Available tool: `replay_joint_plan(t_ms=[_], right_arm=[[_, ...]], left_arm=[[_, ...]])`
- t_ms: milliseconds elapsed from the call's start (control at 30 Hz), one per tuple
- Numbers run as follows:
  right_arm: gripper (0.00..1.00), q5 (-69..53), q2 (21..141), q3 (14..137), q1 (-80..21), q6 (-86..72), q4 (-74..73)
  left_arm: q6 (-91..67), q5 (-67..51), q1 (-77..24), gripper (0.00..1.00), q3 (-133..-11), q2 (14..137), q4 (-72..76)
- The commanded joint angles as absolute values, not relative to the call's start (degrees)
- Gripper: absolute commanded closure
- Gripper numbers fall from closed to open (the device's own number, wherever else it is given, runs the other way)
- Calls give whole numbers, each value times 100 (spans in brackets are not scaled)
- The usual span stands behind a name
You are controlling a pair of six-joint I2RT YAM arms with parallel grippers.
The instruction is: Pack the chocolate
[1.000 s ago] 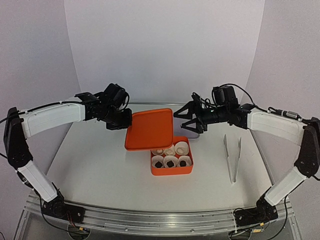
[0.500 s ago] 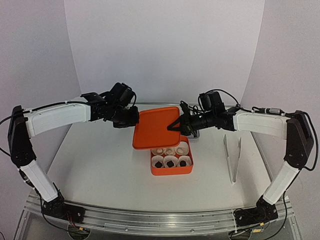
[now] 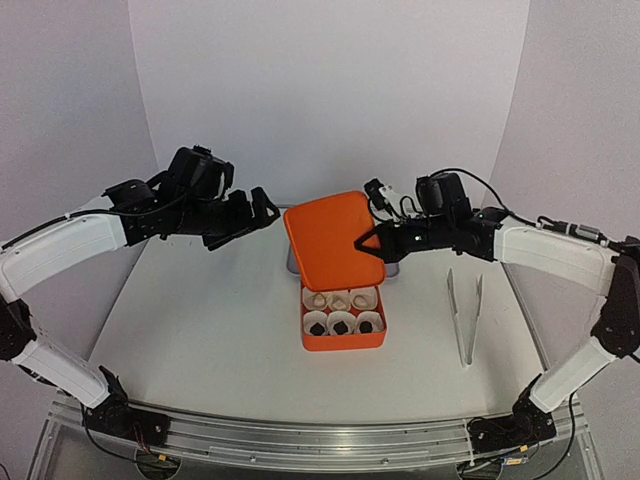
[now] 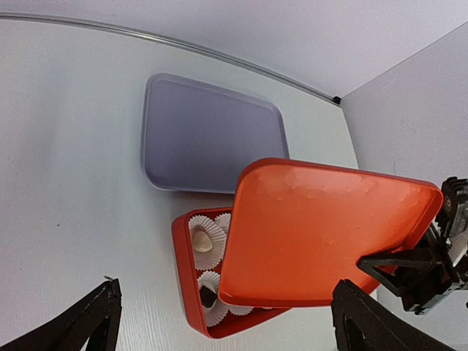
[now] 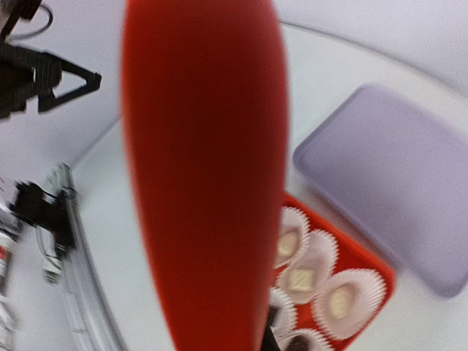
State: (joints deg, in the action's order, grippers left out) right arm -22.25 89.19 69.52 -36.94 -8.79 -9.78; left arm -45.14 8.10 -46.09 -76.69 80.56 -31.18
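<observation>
An orange box (image 3: 343,340) holds six white paper cups. Three cream chocolates (image 3: 340,300) fill the far row and three dark chocolates (image 3: 342,325) the near row. My right gripper (image 3: 368,243) is shut on the right edge of the orange lid (image 3: 333,238) and holds it tilted above the box's far half. In the right wrist view the lid (image 5: 205,168) is edge-on, with cream chocolates (image 5: 340,301) beside it. My left gripper (image 3: 262,208) is open and empty, left of the lid. Its view shows the lid (image 4: 322,234) over the box (image 4: 184,256), one cream chocolate (image 4: 202,239) and one dark chocolate (image 4: 207,296).
A lavender tray (image 4: 208,135) lies flat just behind the box and also shows in the right wrist view (image 5: 395,175). White tweezers (image 3: 465,318) lie on the table to the right of the box. White walls close in the back and sides.
</observation>
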Motion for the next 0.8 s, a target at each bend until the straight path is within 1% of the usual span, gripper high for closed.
replay_joint_plan(t_ms=[0, 33, 100, 200, 300, 367, 467, 567, 667, 767], right_arm=[[99, 85, 8336, 6535, -4404, 3196, -457], [99, 492, 8333, 6401, -4636, 3780, -207], [98, 887, 8339, 6099, -4903, 4699, 641], [100, 750, 8287, 5587, -5012, 5696, 1890], [99, 537, 8295, 5116, -5020, 6123, 3271], [98, 469, 8310, 5018, -5045, 6383, 3615], [98, 196, 8436, 4742, -5073, 6844, 4592], [97, 46, 8707, 4547, -5104, 7137, 5903], [95, -6, 8806, 4533, -5150, 7161, 6183], [95, -259, 8801, 4453, -5201, 7078, 6197]], left_arm=[[-5358, 315, -4593, 0, -7546, 7507, -3425], [-5479, 179, -4580, 0, -7511, 7446, -3354], [-5655, -311, -4552, 0, -7450, 7399, -3125], [-5810, -833, -4479, 0, -7423, 7382, -2839], [-5852, -842, -4371, 0, -7449, 7313, -2927], [-5844, -792, -4216, 0, -7454, 7275, -3164], [-5744, -1321, -3757, 0, -7345, 7339, -3472], [-5771, -2210, -3383, 0, -6786, 7410, -3102], [-5980, -2882, -3349, 0, -6258, 7473, -2188], [-6313, -3167, -3349, 0, -5974, 7439, -1383]])
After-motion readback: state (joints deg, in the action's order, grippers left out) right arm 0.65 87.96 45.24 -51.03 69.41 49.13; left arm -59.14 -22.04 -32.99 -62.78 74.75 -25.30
